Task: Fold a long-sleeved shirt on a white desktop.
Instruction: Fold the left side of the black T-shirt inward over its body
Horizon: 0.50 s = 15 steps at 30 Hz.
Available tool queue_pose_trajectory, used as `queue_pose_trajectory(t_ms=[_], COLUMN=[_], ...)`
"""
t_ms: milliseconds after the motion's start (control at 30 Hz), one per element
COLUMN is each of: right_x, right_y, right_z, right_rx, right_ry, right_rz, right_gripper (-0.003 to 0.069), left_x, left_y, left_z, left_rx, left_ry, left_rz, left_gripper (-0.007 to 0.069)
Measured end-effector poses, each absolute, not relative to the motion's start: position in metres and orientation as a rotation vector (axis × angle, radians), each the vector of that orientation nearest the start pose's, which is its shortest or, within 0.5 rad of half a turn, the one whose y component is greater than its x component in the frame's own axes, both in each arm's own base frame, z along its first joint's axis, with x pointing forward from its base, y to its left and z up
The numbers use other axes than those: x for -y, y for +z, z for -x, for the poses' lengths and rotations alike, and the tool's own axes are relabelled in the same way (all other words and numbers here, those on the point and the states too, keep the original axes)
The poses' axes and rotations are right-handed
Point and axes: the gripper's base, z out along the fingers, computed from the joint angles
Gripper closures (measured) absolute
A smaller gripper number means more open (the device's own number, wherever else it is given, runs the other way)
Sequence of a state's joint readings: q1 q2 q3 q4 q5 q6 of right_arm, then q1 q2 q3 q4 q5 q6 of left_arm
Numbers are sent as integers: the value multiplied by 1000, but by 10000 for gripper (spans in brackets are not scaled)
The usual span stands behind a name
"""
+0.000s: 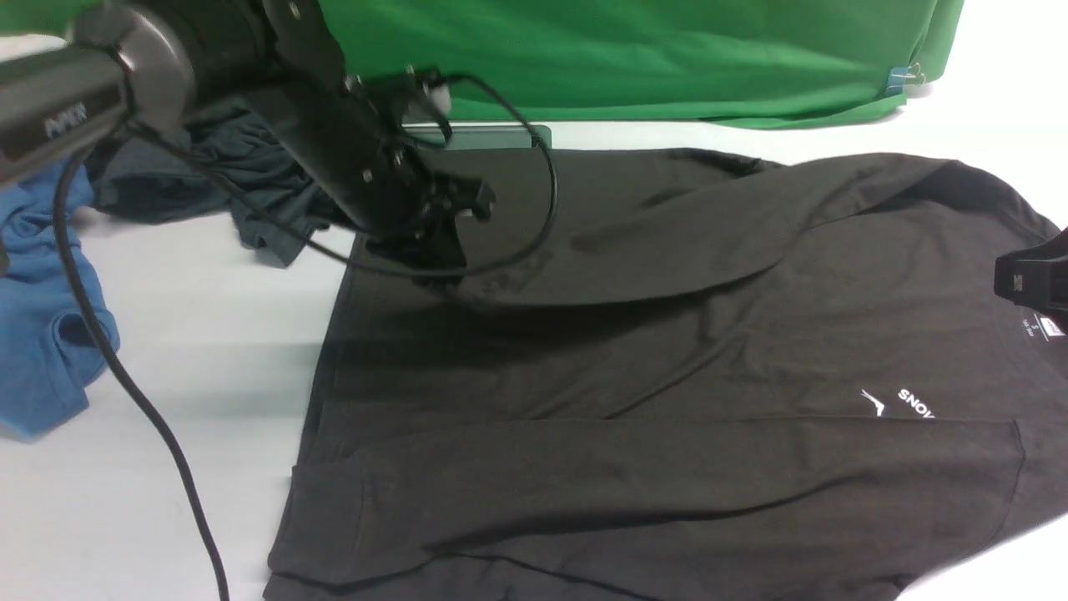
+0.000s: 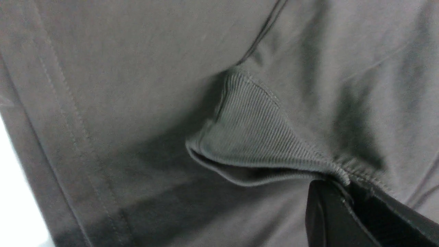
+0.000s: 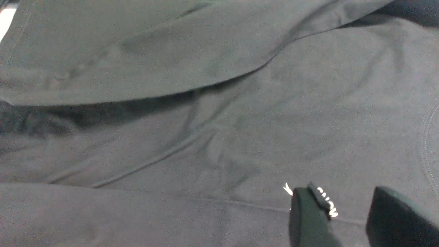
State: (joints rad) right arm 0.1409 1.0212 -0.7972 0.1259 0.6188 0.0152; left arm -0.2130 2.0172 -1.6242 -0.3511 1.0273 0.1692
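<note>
The long-sleeved shirt [image 1: 667, 359] lies flat on the white desktop [image 1: 167, 376], black-brown, with both sleeves laid across its body. Its white "SNOW" logo [image 1: 897, 403] and neck label [image 1: 1039, 327] show at the right. My left gripper [image 1: 434, 250] is over the far hem corner, shut on the ribbed cuff [image 2: 253, 137] of the far sleeve; in the left wrist view the gripper [image 2: 337, 183] pinches the cuff's edge, lifted slightly off the shirt [image 2: 103, 85]. My right gripper [image 3: 346, 202] hangs open above the logo [image 3: 329, 206], holding nothing; in the front view only its tip [image 1: 1035, 280] shows.
A blue shirt [image 1: 42, 334] lies at the left table edge and a dark grey-teal garment [image 1: 209, 175] behind the left arm. The green backdrop [image 1: 667, 58] closes off the far side. The left arm's black cable [image 1: 125, 376] trails across the desktop.
</note>
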Motion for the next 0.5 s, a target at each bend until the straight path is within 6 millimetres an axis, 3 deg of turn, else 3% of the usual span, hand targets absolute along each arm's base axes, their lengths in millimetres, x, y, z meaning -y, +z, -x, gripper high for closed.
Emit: queue_pose_trajectory(t_ms=[167, 300, 500], right_x=[-35, -35, -35], right_y=[309, 309, 309], right_z=[-200, -200, -200], right_rx=[-2330, -2330, -2330], right_ry=[215, 215, 215], right_rz=[64, 64, 64], right_gripper=[418, 418, 418], left_x=[119, 120, 114], left_y=[214, 212, 216], left_z=[-411, -408, -395], left_rx=[-2835, -2860, -2964], left_ry=[-405, -396, -306], left_rz=[-296, -287, -376], left_gripper=[570, 508, 256])
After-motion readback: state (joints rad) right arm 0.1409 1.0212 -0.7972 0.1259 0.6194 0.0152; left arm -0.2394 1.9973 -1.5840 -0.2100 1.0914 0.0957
